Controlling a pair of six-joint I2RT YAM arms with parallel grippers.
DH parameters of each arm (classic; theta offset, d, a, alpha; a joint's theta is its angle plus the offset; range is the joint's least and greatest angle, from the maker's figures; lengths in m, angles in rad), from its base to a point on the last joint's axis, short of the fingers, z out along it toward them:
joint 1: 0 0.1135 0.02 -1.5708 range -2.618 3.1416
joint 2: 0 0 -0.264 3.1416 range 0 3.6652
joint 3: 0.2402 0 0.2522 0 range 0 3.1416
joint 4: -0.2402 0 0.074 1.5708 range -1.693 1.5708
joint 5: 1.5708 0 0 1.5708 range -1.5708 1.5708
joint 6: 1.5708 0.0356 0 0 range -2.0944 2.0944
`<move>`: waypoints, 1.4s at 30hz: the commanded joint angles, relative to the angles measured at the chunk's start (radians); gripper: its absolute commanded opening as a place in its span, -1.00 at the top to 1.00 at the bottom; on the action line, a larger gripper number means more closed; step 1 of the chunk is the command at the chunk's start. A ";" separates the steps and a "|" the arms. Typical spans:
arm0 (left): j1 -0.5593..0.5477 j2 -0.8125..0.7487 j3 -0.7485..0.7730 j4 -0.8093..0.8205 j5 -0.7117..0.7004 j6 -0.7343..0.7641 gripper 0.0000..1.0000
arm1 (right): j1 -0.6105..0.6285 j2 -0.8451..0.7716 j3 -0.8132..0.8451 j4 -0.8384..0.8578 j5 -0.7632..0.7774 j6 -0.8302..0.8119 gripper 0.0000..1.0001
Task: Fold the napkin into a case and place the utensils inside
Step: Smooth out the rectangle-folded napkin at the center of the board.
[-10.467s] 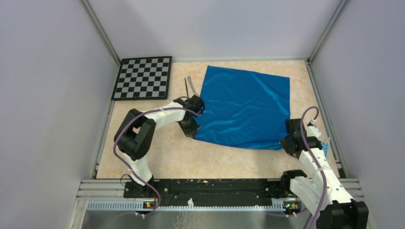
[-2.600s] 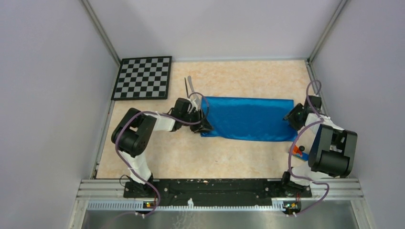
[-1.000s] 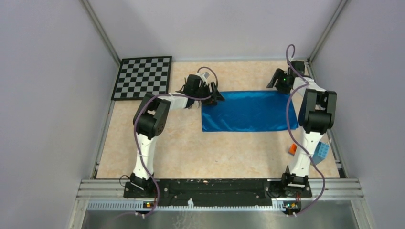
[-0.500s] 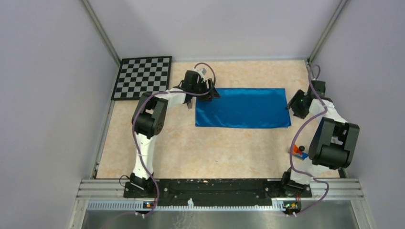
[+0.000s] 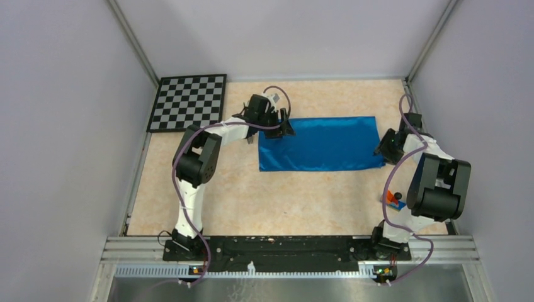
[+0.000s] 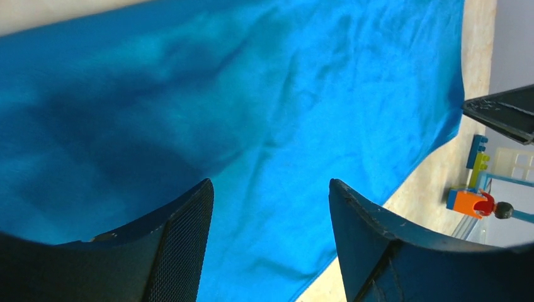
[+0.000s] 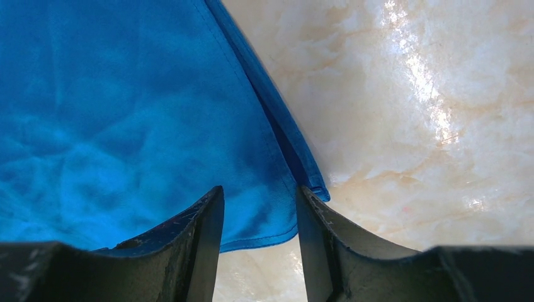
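1. Top external view: the napkin (image 5: 318,143) lies as a long blue strip on the far half of the marbled table (image 5: 296,201), folded over on itself and running left to right.
2. The left gripper (image 5: 281,124) sits at the strip's far-left corner, and the right gripper (image 5: 384,146) sits at its right end. The checkerboard (image 5: 189,102) lies in the far-left corner, apart from the cloth.
3. Left wrist view: the left gripper (image 6: 271,207) has its jaws well apart above the creased blue cloth, with nothing between them. Whether the tips touch the cloth cannot be told. An orange toy block (image 6: 469,202) lies beyond the napkin's far end.
4. Right wrist view: the right gripper (image 7: 259,201) has its jaws apart with a narrower gap. They straddle the napkin's layered hem beside its corner. The cloth lies flat and is not pinched.
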 commanded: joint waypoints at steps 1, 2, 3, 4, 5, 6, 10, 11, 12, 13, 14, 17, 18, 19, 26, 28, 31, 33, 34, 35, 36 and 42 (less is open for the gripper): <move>-0.006 -0.106 -0.014 -0.009 0.022 0.018 -0.45 | -0.003 0.014 -0.001 0.026 0.024 -0.014 0.09; -0.007 -0.113 -0.018 -0.007 0.020 0.018 -0.45 | -0.002 0.020 0.004 0.025 0.025 -0.015 0.09; -0.007 -0.119 -0.023 -0.003 0.017 0.018 -0.45 | -0.003 0.023 0.007 0.026 0.020 -0.017 0.10; -0.007 -0.125 -0.028 0.002 0.017 0.019 -0.45 | -0.002 0.025 0.007 0.030 0.015 -0.018 0.11; -0.006 -0.122 -0.029 0.003 0.021 0.018 -0.45 | -0.002 0.028 0.007 0.034 0.016 -0.016 0.13; -0.007 -0.120 -0.029 0.004 0.025 0.018 -0.45 | -0.002 0.031 0.010 0.035 0.017 -0.017 0.19; -0.009 -0.117 -0.030 0.005 0.030 0.013 -0.45 | -0.002 0.025 0.017 0.037 0.009 -0.017 0.59; -0.009 -0.117 -0.030 0.005 0.029 0.014 -0.45 | 0.000 0.016 0.019 0.037 0.011 -0.017 0.69; -0.009 -0.116 -0.029 0.005 0.029 0.015 -0.45 | 0.000 0.007 0.022 0.033 0.014 -0.017 0.76; -0.009 -0.115 -0.029 0.005 0.028 0.016 -0.45 | -0.001 0.001 0.026 0.028 0.020 -0.019 0.83; -0.009 -0.114 -0.030 0.005 0.027 0.016 -0.45 | -0.001 -0.004 0.032 0.023 0.026 -0.019 0.90; -0.009 -0.111 -0.031 0.005 0.035 0.013 -0.45 | -0.001 -0.009 0.041 0.014 0.047 -0.021 1.00; -0.009 -0.111 -0.032 0.006 0.035 0.013 -0.45 | -0.001 -0.010 0.041 0.014 0.056 -0.020 1.00; -0.010 -0.112 -0.034 0.006 0.036 0.013 -0.45 | -0.001 -0.012 0.037 0.020 0.062 -0.019 1.00; -0.013 -0.116 -0.038 0.008 0.036 0.013 -0.45 | 0.001 -0.018 0.046 0.047 0.041 -0.005 1.00; -0.014 -0.115 -0.038 0.009 0.036 0.013 -0.45 | 0.002 -0.020 0.054 0.052 0.039 -0.005 1.00; -0.015 -0.111 -0.038 0.012 0.039 0.011 -0.45 | 0.002 -0.015 0.068 0.053 0.049 -0.005 1.00; -0.016 -0.108 -0.039 0.013 0.041 0.011 -0.45 | 0.003 -0.007 0.075 0.056 0.051 -0.004 1.00; -0.014 -0.107 -0.041 0.013 0.043 0.011 -0.45 | 0.003 -0.003 0.075 0.062 0.049 -0.003 1.00; -0.015 -0.105 -0.040 0.014 0.042 0.010 -0.45 | 0.002 0.001 0.077 0.066 0.049 -0.002 1.00; -0.015 -0.105 -0.041 0.014 0.043 0.010 -0.46 | 0.003 0.006 0.081 0.068 0.051 -0.002 1.00; -0.016 -0.103 -0.044 0.017 0.043 0.014 -0.46 | 0.002 0.036 0.082 0.077 0.081 -0.011 1.00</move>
